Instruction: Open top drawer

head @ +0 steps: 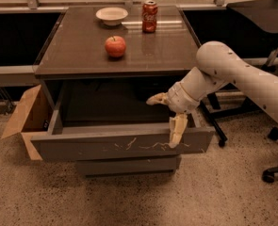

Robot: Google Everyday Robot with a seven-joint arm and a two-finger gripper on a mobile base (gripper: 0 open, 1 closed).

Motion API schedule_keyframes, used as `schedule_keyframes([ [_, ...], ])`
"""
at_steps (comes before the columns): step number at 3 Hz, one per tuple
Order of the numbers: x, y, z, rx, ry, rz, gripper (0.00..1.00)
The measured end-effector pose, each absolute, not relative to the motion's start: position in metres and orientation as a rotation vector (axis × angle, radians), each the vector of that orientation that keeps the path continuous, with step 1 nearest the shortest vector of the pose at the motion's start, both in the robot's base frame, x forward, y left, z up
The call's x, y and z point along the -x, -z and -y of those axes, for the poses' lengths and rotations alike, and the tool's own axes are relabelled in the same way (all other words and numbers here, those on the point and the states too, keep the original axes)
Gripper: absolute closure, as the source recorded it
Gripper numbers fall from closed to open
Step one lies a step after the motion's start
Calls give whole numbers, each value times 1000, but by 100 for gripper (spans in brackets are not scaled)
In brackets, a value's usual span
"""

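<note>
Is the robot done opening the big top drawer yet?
Almost, it seems. The top drawer stands pulled far out from under the table, its inside showing. The gripper is at its front edge, open, one finger hanging over the front. Left, probably: only lifting the arm away.

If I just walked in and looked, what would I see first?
Probably the big white robot arm reaching in from the right. Its hand is open at the right end of the top drawer, with one finger hanging down over the scratched front. The drawer stands pulled far out. On the table above it sit a red apple, a red soda can and a pale bowl.
</note>
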State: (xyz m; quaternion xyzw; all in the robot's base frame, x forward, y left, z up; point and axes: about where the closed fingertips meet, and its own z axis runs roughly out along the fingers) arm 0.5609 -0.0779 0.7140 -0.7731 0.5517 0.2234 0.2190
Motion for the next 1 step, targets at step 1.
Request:
schedule_keyframes([
  [1, -568, -747, 99, 2110, -585, -1453, 0],
])
